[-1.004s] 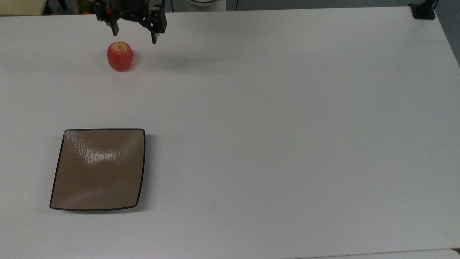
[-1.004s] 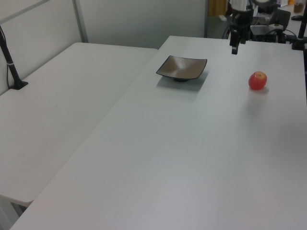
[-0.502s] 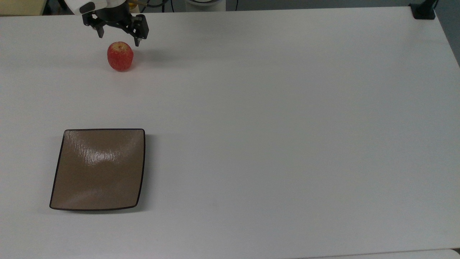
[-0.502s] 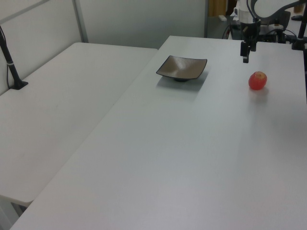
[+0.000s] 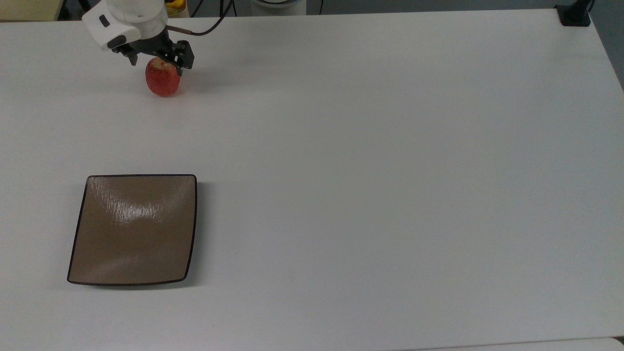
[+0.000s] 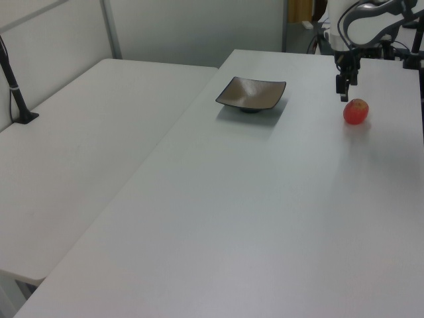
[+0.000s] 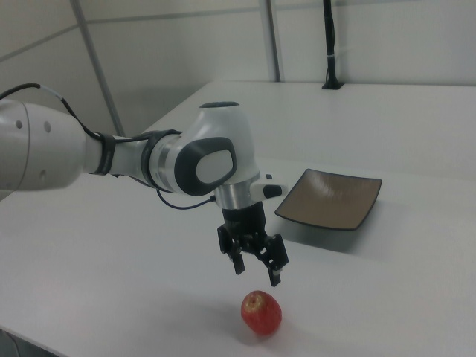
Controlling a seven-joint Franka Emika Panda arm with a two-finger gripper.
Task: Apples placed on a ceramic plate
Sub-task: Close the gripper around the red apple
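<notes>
Gripper [image 7: 256,269] spread wide just above apple [image 7: 261,312], holding nothing. Bare table [image 5: 390,170] separates apple from empty ceramic plate [image 5: 132,229]. Arm hides apple's top in top view.

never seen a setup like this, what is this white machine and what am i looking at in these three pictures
The white machine is a robot arm with a black two-finger hand at its end. All three pictures show one moment from different cameras: the top view looks down on the white table, and the left and right views look across it from opposite sides. Two things lie on the table: a small red apple and a square brown plate with a dark rim, well apart from each other. The plate has nothing on it. The hand is open and holds nothing; it hangs just above the apple, fingers pointing down, apparently ready to pick it up.
</notes>
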